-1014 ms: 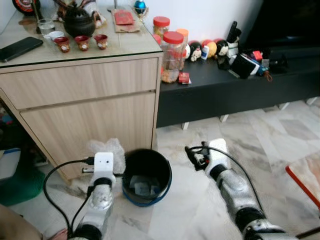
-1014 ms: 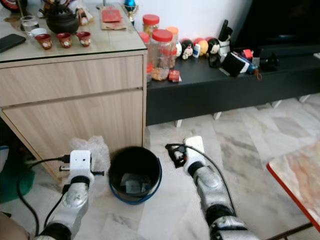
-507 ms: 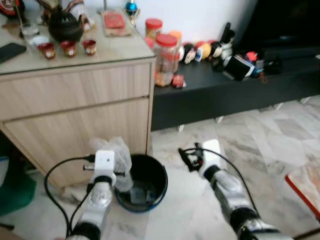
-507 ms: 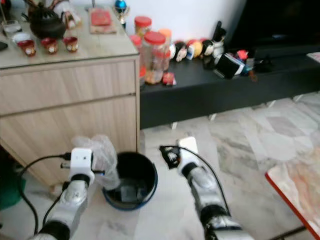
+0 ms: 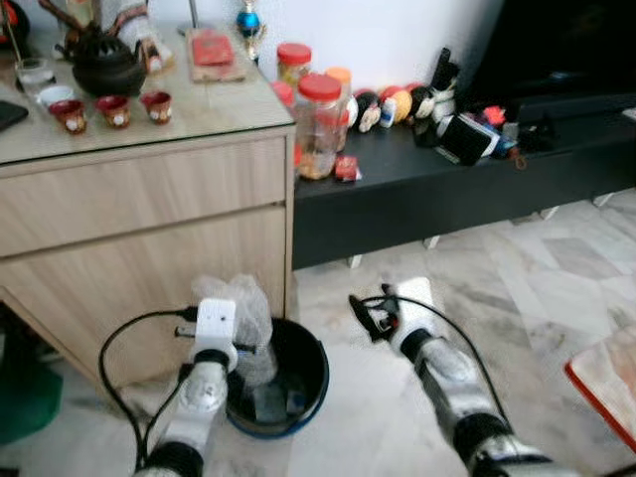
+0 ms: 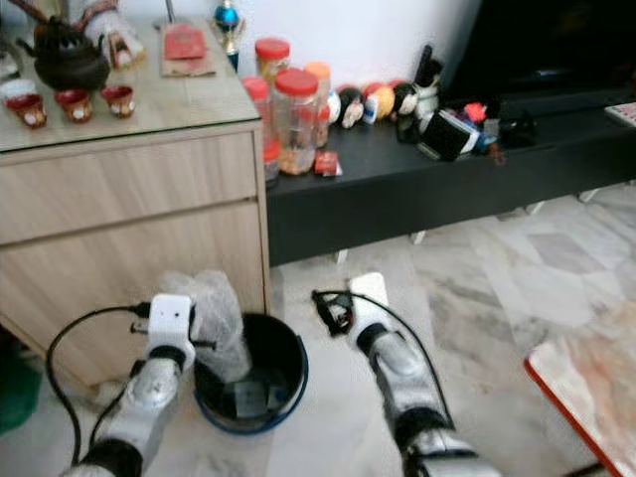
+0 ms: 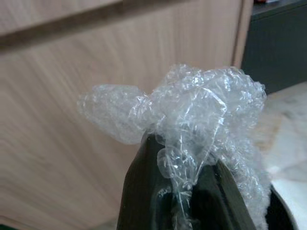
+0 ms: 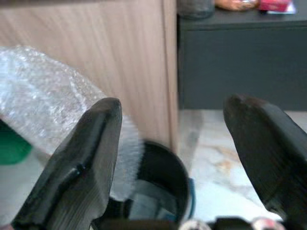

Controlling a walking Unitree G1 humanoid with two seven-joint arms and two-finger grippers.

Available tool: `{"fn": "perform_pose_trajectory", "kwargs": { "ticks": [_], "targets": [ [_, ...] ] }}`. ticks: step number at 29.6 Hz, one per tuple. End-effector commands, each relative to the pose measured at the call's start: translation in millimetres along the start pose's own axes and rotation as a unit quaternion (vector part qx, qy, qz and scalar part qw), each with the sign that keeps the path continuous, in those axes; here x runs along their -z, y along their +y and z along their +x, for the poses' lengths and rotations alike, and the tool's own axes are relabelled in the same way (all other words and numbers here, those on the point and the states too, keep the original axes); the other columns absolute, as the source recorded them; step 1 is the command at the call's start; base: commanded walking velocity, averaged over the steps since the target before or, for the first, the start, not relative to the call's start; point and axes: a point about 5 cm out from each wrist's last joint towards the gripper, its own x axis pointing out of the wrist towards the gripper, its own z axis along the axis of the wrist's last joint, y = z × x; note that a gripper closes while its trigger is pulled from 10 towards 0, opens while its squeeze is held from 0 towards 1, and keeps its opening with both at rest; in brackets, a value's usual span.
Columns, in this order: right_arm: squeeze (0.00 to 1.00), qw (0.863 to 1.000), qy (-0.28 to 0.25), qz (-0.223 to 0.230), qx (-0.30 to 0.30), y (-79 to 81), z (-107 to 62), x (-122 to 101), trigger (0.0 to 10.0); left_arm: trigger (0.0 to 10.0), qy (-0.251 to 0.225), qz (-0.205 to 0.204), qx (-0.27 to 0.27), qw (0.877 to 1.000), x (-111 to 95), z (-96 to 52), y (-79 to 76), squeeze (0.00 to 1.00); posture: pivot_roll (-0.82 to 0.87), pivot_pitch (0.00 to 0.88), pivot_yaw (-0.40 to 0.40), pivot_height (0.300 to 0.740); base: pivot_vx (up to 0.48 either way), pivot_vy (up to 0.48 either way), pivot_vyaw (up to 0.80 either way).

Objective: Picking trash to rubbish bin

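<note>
A crumpled wad of clear bubble wrap (image 5: 237,306) hangs from my left gripper (image 7: 184,191), whose black fingers (image 7: 144,191) are shut on it. The wad sits over the left rim of a black rubbish bin (image 5: 316,386) with a blue edge, and its lower end dips inside. Some trash lies in the bin's bottom. My right gripper (image 5: 366,316) hovers to the right of the bin, above the floor. It is open and holds nothing, and in its wrist view the bubble wrap (image 8: 43,96) and the bin (image 8: 168,167) lie ahead of it.
A light wooden cabinet (image 5: 149,199) stands right behind the bin, with a teapot and cups on top. A low black shelf (image 5: 447,179) with jars and toys runs to the right. Marble floor (image 5: 556,288) spreads right, with a red-edged table (image 5: 606,383) at the far right.
My left gripper has carried the bubble wrap rightward from beside the bin to over its left rim. The camera view has shifted. The right gripper stays open near the bin.
</note>
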Motion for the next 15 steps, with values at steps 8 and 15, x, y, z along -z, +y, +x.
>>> {"fn": "perform_pose_trajectory", "kwargs": {
  "ticks": [8, 15],
  "targets": [
    [0.0, 1.0, 0.005, -0.007, -0.002, -6.8, -4.3, 1.4, 10.0, 10.0, 0.011, -0.006, 0.025, 1.0, 2.8, -2.4, -12.7, 0.0, 0.01, 0.077, -0.051, 0.74, 0.31, 0.0, 0.0],
    [0.0, 0.998, 0.008, -0.014, -0.058, 4.1, 0.0, -1.5, 10.0, 10.0, 0.016, -0.009, 0.026, 1.0, 3.7, -2.6, -12.1, 0.0, 0.01, 0.097, -0.055, 0.74, 0.31, 0.0, 0.0]
  ]
}}
